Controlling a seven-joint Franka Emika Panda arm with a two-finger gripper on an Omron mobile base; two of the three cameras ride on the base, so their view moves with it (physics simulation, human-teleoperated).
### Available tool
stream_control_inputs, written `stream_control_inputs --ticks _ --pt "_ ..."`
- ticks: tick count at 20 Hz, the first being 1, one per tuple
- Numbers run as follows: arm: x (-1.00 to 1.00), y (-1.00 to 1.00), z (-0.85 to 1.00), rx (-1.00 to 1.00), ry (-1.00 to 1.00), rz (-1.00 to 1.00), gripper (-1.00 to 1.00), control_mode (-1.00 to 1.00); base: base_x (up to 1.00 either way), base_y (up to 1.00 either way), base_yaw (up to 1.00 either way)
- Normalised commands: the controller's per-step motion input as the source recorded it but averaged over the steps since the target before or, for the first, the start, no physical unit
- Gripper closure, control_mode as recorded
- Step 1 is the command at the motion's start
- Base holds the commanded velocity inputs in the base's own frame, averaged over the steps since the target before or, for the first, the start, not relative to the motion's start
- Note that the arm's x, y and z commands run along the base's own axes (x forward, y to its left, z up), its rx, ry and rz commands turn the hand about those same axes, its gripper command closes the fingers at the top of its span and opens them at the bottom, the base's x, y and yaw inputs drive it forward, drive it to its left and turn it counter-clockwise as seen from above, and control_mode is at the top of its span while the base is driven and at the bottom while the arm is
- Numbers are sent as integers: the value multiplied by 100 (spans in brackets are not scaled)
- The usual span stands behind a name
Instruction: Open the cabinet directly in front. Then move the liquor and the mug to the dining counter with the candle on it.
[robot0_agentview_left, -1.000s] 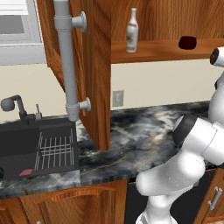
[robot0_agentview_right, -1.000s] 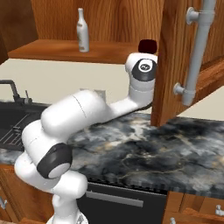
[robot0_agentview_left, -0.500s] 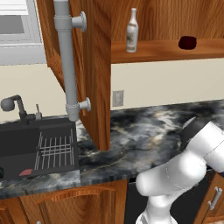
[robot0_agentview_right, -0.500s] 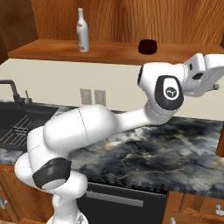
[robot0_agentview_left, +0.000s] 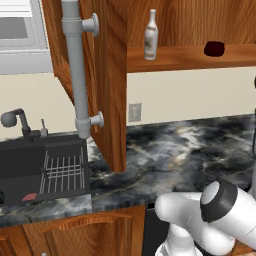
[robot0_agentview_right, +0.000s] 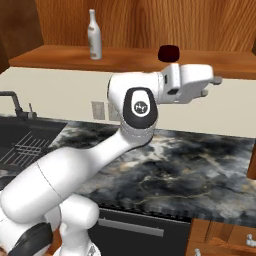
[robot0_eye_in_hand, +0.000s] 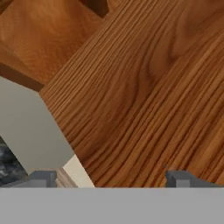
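The cabinet (robot0_agentview_left: 107, 85) stands open, its left door swung out with the grey bar handle (robot0_agentview_left: 76, 70) facing me. On its lower shelf (robot0_agentview_right: 130, 59) the liquor (robot0_agentview_right: 94, 40) (robot0_agentview_left: 151, 42) stands upright at the left. The dark red mug (robot0_agentview_right: 169, 52) (robot0_agentview_left: 214, 48) sits to its right. My gripper (robot0_agentview_right: 214, 80) hangs just below and right of the mug, level with the shelf's front edge and pointing right. It is open and holds nothing. In the hand view the gripper (robot0_eye_in_hand: 111, 178) faces a wooden cabinet panel (robot0_eye_in_hand: 144, 96) close up, its fingertips (robot0_eye_in_hand: 43, 177) spread wide.
A marbled counter (robot0_agentview_right: 190, 170) runs below the cabinet, with a dark sink (robot0_agentview_left: 45, 167) and faucet (robot0_agentview_left: 15, 122) at the left. A wall outlet (robot0_agentview_left: 134, 112) sits above the counter. My arm's elbow (robot0_agentview_right: 139, 106) stands low in front of the counter.
The right cabinet door has swung open and out of the right base view. My hand went right with it, then drew back left to below and right of the mug. Bottle and mug have not moved.
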Motion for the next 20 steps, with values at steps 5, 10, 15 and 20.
stream_control_inputs --ticks 5,10,15,20 --pt "-1 100 40 19 -3 1 -100 -100 0 0 0" --pt "-14 98 43 34 0 14 -100 -100 0 0 0" --pt "-40 33 6 48 -7 22 -100 -100 0 0 0" --pt "-19 -4 0 40 -7 13 -100 -100 0 0 0"
